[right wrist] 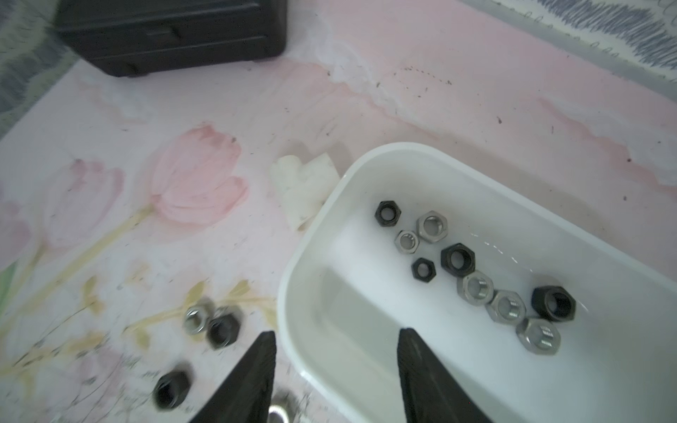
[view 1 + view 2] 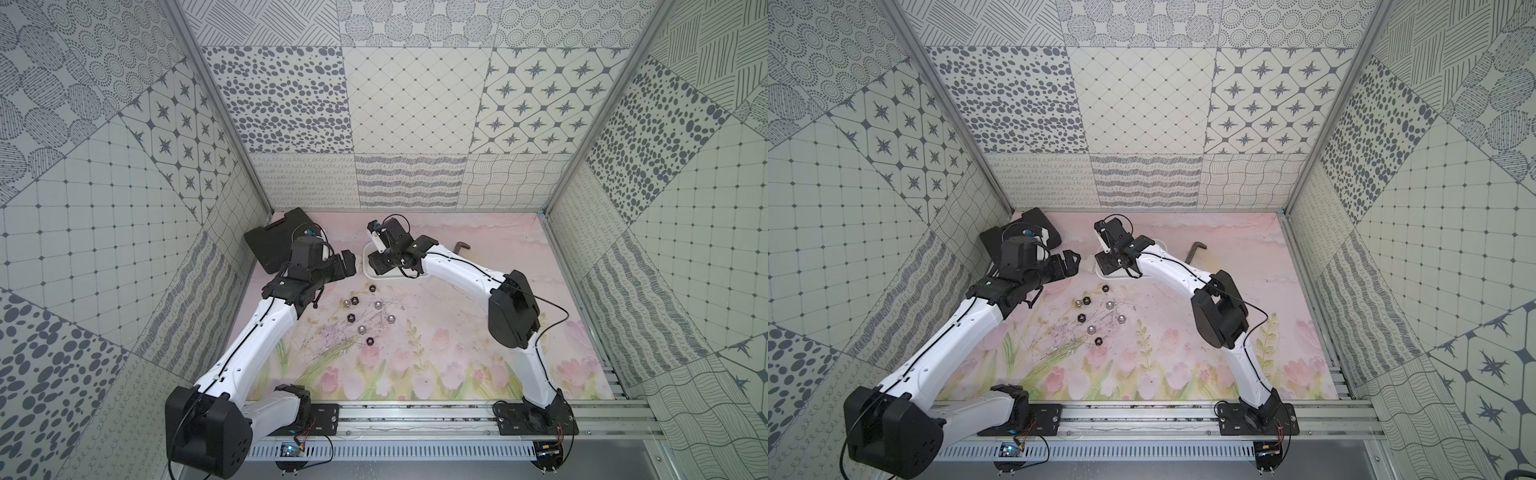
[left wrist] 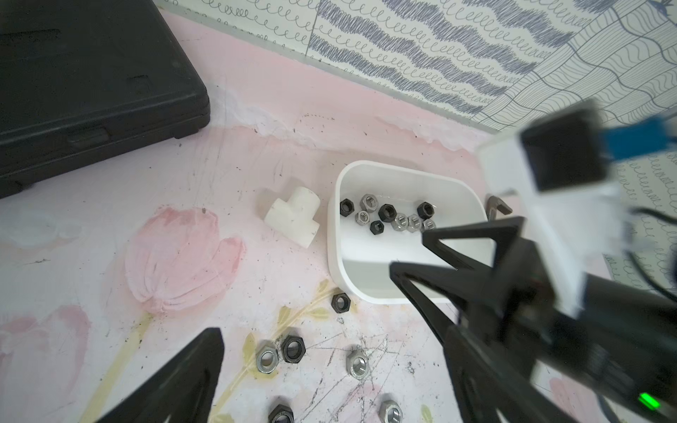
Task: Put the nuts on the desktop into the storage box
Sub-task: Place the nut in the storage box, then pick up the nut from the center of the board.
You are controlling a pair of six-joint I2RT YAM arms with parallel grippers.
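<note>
Several black and silver nuts (image 2: 362, 329) lie loose on the pink tulip desktop (image 2: 449, 307) in both top views, and in the left wrist view (image 3: 357, 363). The white storage box (image 2: 371, 275) stands behind them, partly hidden by the right arm. Several nuts (image 1: 476, 284) lie inside the storage box (image 1: 293, 278), also seen in the left wrist view (image 3: 387, 212). My right gripper (image 1: 337, 333) is open and empty above the box's near rim. My left gripper (image 3: 329, 351) is open above the loose nuts, left of the box, holding nothing.
A flat black case (image 2: 274, 243) lies at the back left. A white T-shaped fitting (image 3: 293, 216) sits just left of the box. A dark hex key (image 2: 461, 248) lies right of the box. Patterned walls close in the back and both sides.
</note>
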